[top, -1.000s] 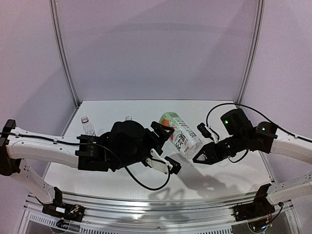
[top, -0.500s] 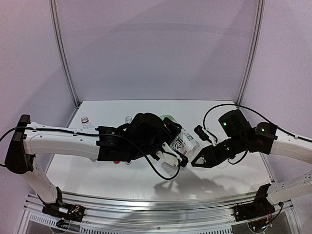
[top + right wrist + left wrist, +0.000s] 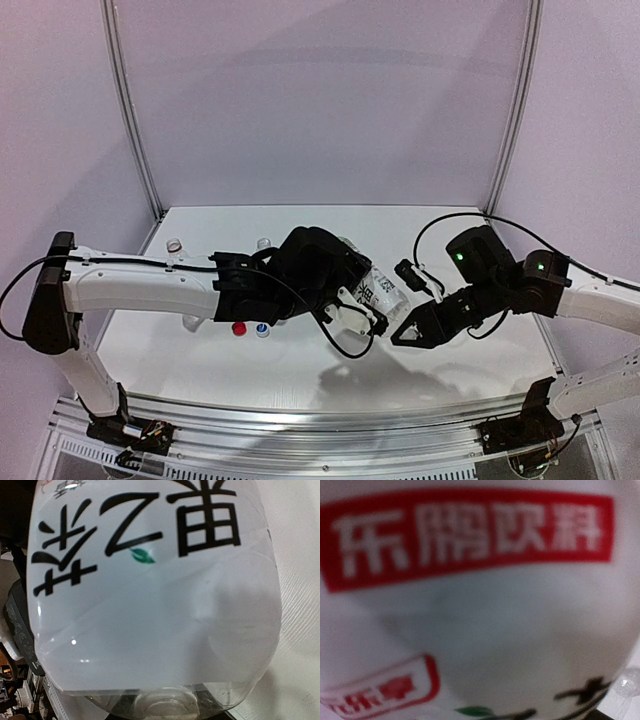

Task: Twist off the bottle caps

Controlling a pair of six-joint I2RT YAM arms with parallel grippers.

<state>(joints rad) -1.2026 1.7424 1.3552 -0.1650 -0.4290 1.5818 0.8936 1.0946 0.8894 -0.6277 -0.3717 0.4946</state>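
Note:
The larger white-and-green-labelled bottle [image 3: 384, 289] hangs tilted above the table's middle, between my two grippers. My left gripper [image 3: 362, 302] is shut around its body; its label [image 3: 480, 605] fills the left wrist view and hides the fingers. My right gripper [image 3: 402, 333] is shut on the bottle's cap end. In the right wrist view the bottle's shoulder [image 3: 150, 605] fills the frame, its neck [image 3: 165, 707] sits at the bottom edge, and the cap is hidden. A red cap [image 3: 239, 328] and a white-and-blue cap [image 3: 261, 328] lie loose on the table.
The tops of two smaller bottles [image 3: 175, 246] [image 3: 263, 243] stand behind my left arm at the back left. The white table [image 3: 480, 350] is fenced by metal posts at its back corners and a rail along the near edge.
My left gripper has swung right from the table's middle and come around the larger bottle's body. The bottle has tipped lower. The two loose caps have come into view.

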